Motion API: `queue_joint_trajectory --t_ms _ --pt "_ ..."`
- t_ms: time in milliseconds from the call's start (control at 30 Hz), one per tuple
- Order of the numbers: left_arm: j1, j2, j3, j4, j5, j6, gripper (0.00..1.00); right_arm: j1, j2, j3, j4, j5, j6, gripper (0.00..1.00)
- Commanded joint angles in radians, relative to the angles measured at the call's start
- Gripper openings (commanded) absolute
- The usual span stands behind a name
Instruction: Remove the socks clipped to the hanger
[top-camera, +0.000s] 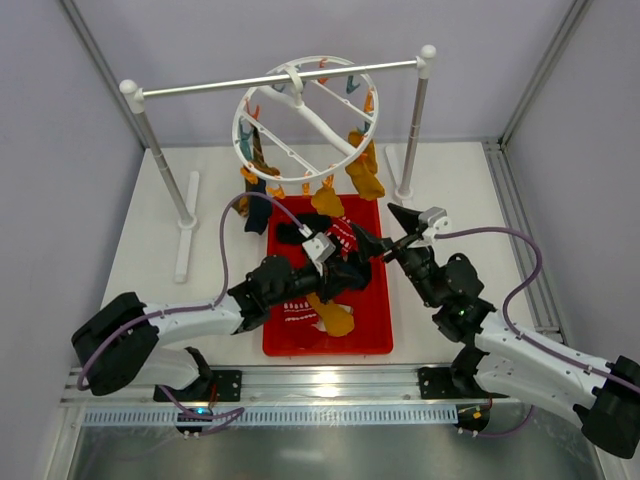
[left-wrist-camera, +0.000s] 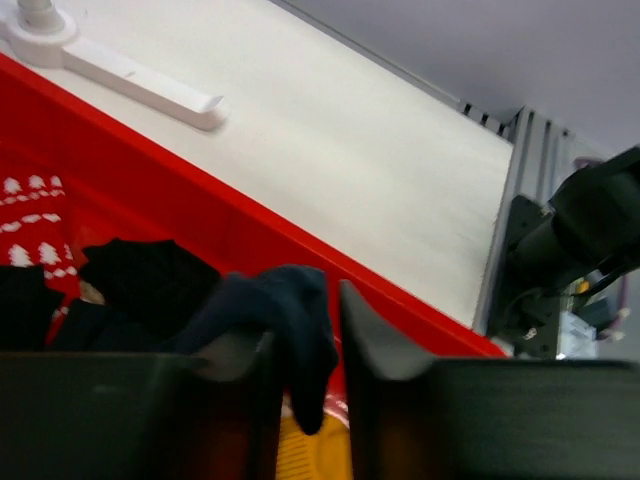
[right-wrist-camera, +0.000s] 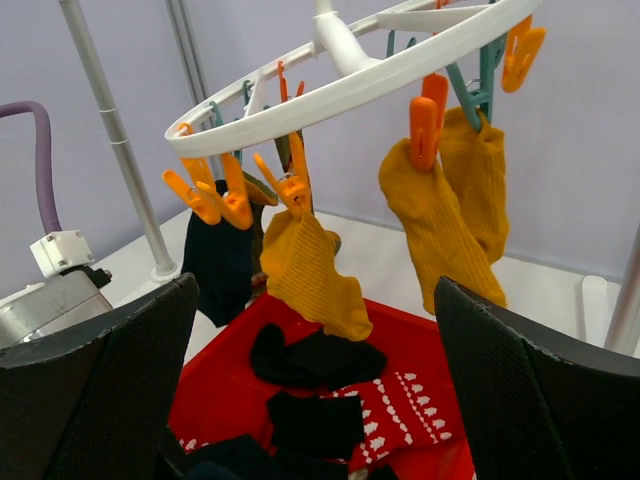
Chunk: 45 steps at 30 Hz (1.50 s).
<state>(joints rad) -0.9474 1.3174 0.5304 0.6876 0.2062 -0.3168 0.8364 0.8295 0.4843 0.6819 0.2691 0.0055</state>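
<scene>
**One navy sock pinched over the tray, several more to unclip**

The hanger (right-wrist-camera: 330, 95) hangs by its hook from the silver bar (top-camera: 200, 88). At its left side a clipped navy sock (top-camera: 255, 212) dangles, with a brown sock (top-camera: 259, 152) just behind it. Below and to the right, the left gripper (left-wrist-camera: 305, 318) sits low over the red tray (top-camera: 370, 325). Its fingers are drawn nearly together on a second navy sock (left-wrist-camera: 290, 300). That sock droops between them above the black socks (right-wrist-camera: 315, 355) and red patterned socks (right-wrist-camera: 400, 400) lying in the tray. In the left wrist view the tray wall runs close by. A release here would probably land inside, though the soft knit could cling to a finger and ride away with the arm.

Further right, a mustard sock (right-wrist-camera: 305, 270) hangs from an orange clip (right-wrist-camera: 295, 190) at the ring's near edge. Two more mustard socks (right-wrist-camera: 440, 225) overlap under neighbouring clips. The right gripper (right-wrist-camera: 315, 290) faces them with jaws spread wide, holding nothing.

I see three risks there. The gripper could close on both overlapped socks at once, or on a clip rather than fabric. A hard downward tug could tilt the ring or lift its hook off the bar. The two wrists are also near each other above the tray, so a careless swing could knock them together.
</scene>
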Motion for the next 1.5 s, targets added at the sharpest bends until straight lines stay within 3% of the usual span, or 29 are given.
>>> queue_joint_trajectory --t_ms 0,67,100,133,267,433,567,733,867,1200,1467 --pt "-0.001 0.009 0.052 0.006 0.006 -0.013 0.33 -0.013 -0.036 -0.01 0.008 0.039 -0.007 1.0" --pt "-0.001 0.013 0.06 -0.017 -0.027 -0.013 0.68 -0.017 -0.047 -0.018 0.008 0.039 -0.007 1.0" --pt "-0.001 0.009 0.063 -0.031 -0.04 -0.013 0.98 -0.017 -0.052 -0.019 0.01 0.039 -0.007 1.0" --pt "-0.001 0.006 0.068 -0.045 -0.08 -0.013 1.0 -0.019 -0.056 -0.024 0.01 0.041 -0.007 1.0" --pt "-0.002 -0.039 0.068 -0.138 -0.197 -0.005 1.0 -0.023 -0.066 -0.032 0.013 0.041 -0.007 1.0" --pt "-0.002 -0.075 0.123 -0.371 -0.283 0.015 1.0 -0.029 -0.069 -0.036 0.019 0.041 0.016 1.0" --pt "-0.004 -0.116 0.092 -0.353 -0.382 0.019 0.99 -0.03 -0.076 -0.047 0.031 0.05 0.017 1.0" --pt "-0.01 -0.225 -0.033 -0.165 -0.566 0.035 1.0 -0.04 -0.102 -0.065 0.038 0.065 0.013 1.0" --pt "-0.01 -0.239 -0.073 -0.039 -0.602 0.041 1.0 -0.062 -0.118 -0.079 0.041 0.053 0.014 1.0" --pt "-0.01 -0.009 -0.087 0.43 -0.531 0.048 1.0 -0.148 -0.092 -0.092 0.07 -0.013 0.051 1.0" --pt "-0.01 0.215 -0.003 0.687 -0.563 0.073 0.99 -0.168 -0.109 -0.11 0.076 -0.041 0.057 1.0"
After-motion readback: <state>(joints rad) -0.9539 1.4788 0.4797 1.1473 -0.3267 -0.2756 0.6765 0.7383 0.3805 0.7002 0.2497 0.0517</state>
